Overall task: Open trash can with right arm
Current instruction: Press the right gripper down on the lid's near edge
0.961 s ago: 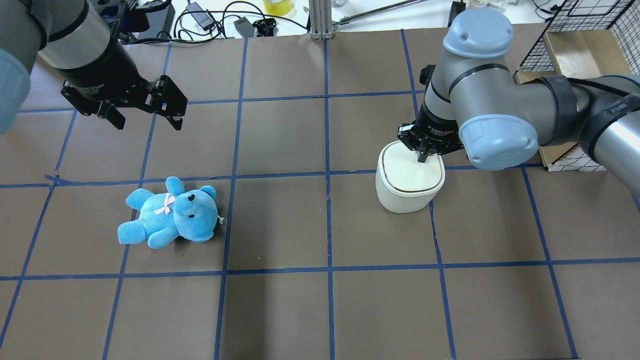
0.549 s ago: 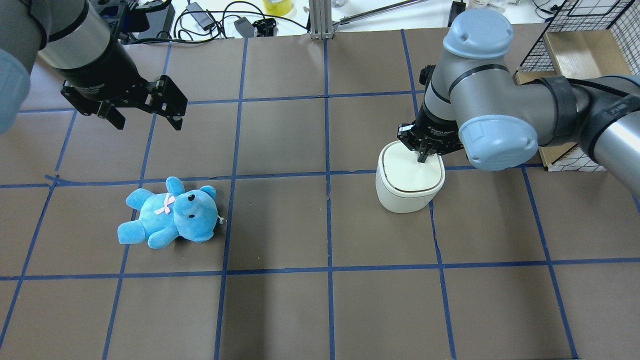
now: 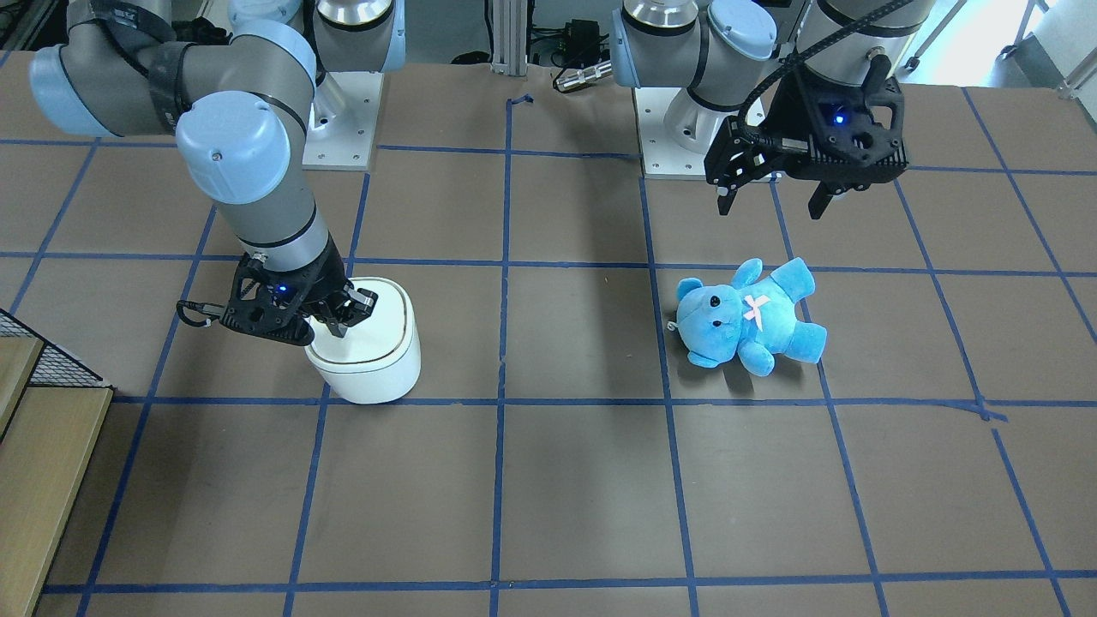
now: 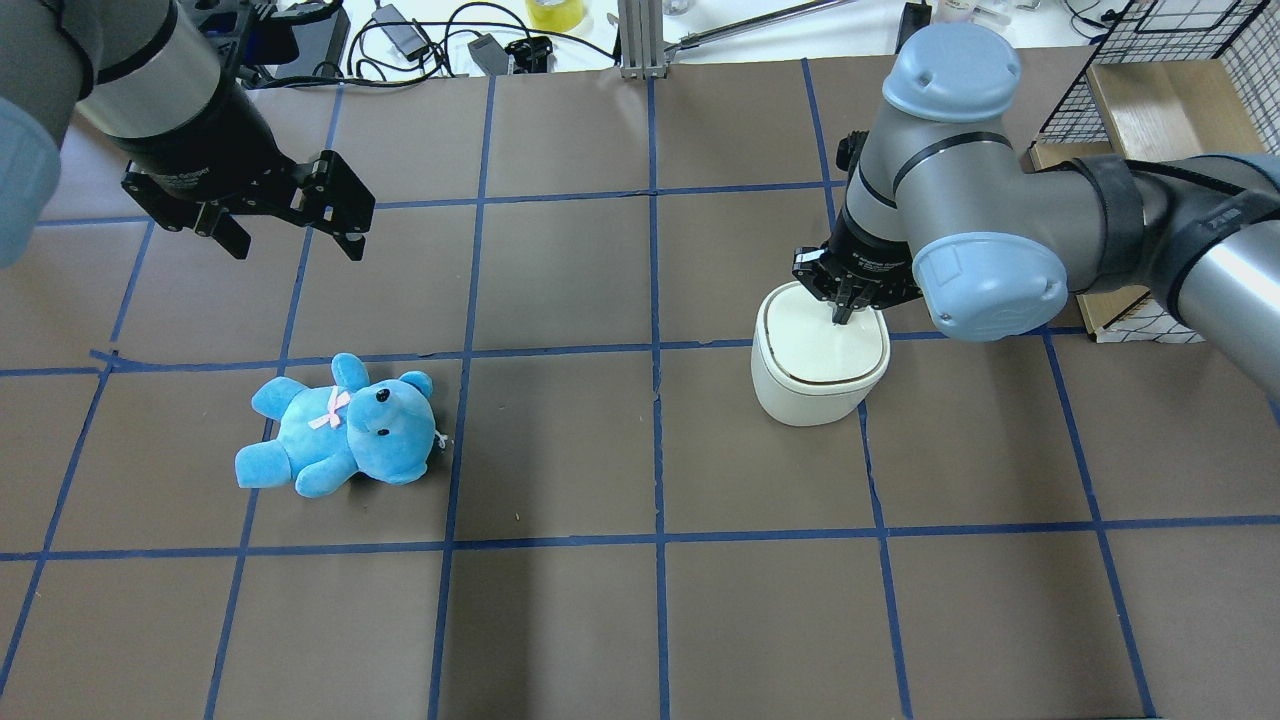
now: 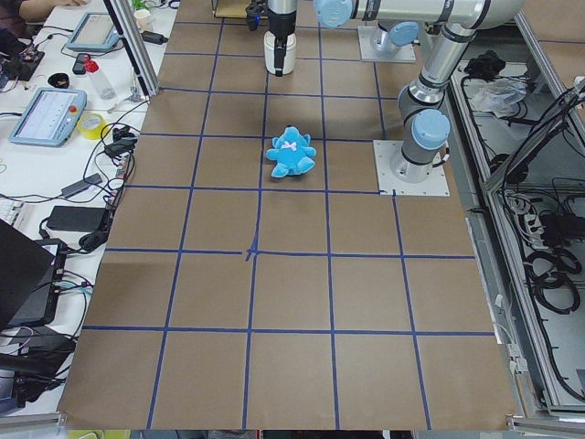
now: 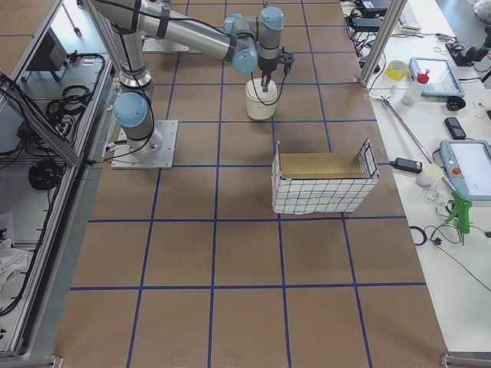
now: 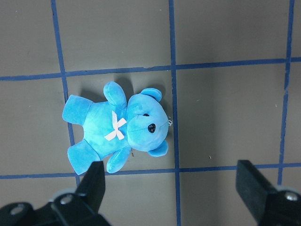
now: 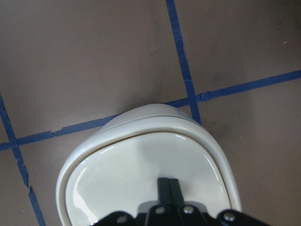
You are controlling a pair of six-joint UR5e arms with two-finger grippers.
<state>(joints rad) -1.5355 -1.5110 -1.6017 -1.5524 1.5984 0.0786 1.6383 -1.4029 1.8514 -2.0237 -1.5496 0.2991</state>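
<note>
right gripper (image 8: pixel 168 182): fingers clenched flat against each other with nothing between them, pointing straight down. directly beneath the tip lies the lid (image 8: pixel 141 162) of the trash can (image 4: pixel 812 395). the tip is on the lid or just above it, but contact cannot be confirmed from any view. in the wrist view the tip sits inside the lid's outline, with most of the glossy panel stretching ahead of the fingers.

the lid is shut, flush with the body, and ringed by the gold rim line (image 4: pixel 765 345). the can stands upright on the table (image 4: pixel 560 620), beside a crossing of blue tape lines (image 8: pixel 190 94) just beyond the fingers.

handling, as a judgement: the can looks like thin, hollow, rigid plastic, so it is probably light and apt to slide or tip under a sideways load. its surface is smooth and shiny, hence slippery for pads. no knob or handle shows, and the seam at the rim looks too fine for a finger to enter. the better purchase is likely a straight downward press with the closed tip on the lid, off centre, not a pinch on the rounded walls.

far off to the gripper's side, well apart from the can, the blue teddy (image 7: pixel 122 132) lies on its back. the left gripper (image 7: pixel 170 169) hangs above it, spread wide and empty.
</note>
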